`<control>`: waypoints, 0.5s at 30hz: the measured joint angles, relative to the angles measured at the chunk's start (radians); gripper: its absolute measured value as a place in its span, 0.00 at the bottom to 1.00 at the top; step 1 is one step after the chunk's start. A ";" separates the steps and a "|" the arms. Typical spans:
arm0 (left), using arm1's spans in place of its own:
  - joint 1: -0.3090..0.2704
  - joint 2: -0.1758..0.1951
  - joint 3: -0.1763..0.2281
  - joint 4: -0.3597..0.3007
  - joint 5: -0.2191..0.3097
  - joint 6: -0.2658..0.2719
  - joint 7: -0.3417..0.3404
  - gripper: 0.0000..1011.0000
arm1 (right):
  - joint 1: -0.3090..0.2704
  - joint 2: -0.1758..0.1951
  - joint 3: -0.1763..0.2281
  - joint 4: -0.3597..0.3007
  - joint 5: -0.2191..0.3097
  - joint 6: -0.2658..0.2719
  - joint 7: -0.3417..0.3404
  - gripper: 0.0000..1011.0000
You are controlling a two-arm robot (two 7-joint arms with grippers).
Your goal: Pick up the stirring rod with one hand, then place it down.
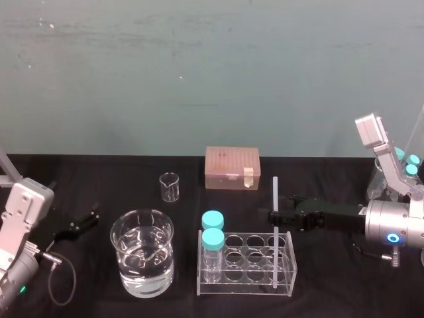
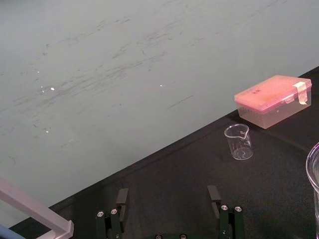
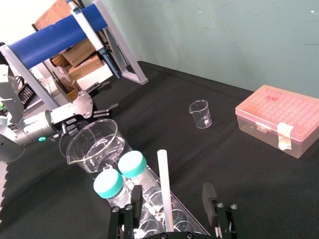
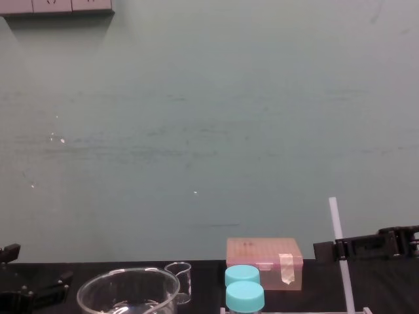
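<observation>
Over the clear rack [image 1: 291,265], our right pincer [image 1: 271,217] stands spread about the upright stirring rod [image 1: 275,199]; we should centre it, close gently, lift straight. Left pincer [image 1: 91,217] idles spread.

The stirring rod [image 1: 275,195] is white. The bottle caps [image 1: 212,220] are turquoise. The tip box [image 1: 231,167] is translucent pink, with a beige tape strip [image 1: 249,179]. The counter [image 1: 99,179] and the right tool [image 1: 270,216] are black; the wall [image 1: 199,66] is pale green.
</observation>
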 joint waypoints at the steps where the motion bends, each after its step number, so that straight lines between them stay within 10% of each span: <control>1: 0.000 0.000 0.000 0.000 0.000 0.000 0.000 0.99 | 0.000 0.000 0.000 0.000 0.000 0.000 0.000 0.79; 15: 0.000 0.000 0.000 0.000 0.000 0.000 0.000 0.99 | 0.000 0.000 0.000 0.000 -0.001 -0.001 0.002 0.33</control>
